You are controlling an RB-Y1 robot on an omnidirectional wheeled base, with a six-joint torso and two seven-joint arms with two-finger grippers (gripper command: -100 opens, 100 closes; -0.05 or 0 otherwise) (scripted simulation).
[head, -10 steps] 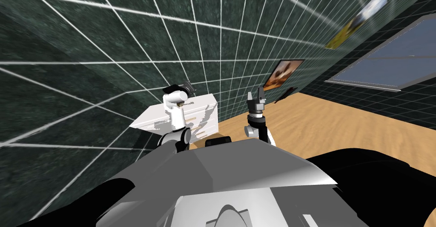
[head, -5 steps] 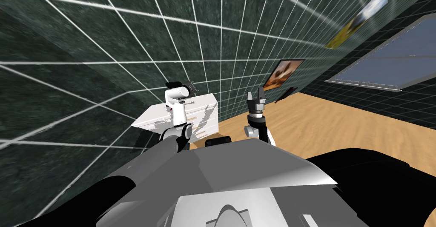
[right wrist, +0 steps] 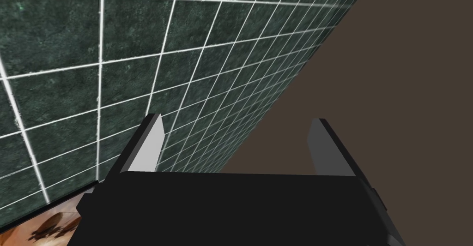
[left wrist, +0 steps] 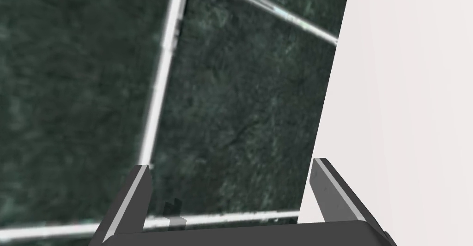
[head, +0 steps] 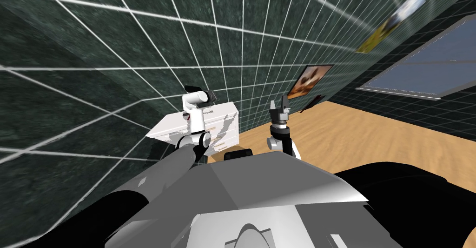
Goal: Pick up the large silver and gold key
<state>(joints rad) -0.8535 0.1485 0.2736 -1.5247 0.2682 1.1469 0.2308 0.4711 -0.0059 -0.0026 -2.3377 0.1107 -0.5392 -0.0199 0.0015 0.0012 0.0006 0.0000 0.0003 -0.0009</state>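
over the white dresser [head: 165, 129] against the dark green tiled wall [head: 116, 50], your left gripper [head: 210, 94] is held up at the end of a raised forearm, close to the wall and above the dresser's back edge. seen from the left wrist, its two fingers [left wrist: 141, 188] stand spread wide with nothing between them but the tiles and their white grout lines. the dresser's flat white top runs up just beside one finger, and the other finger is in front of the wall.

low between those fingers, near the gripper's body, you can see a small dark notched shape [left wrist: 172, 207] with a paler bit under it. it is too small to read, so you cannot tell from this whether it is the key, and where the key lies is not something these views settle.

the dresser's front shows drawers with pale handles [head: 218, 137], and it stands on a light wooden floor [head: 372, 133].

your right gripper [head: 278, 104] is off to the right of the dresser, well apart from it, pointing upward above its dark wrist. its fingers are also spread apart and hold nothing.
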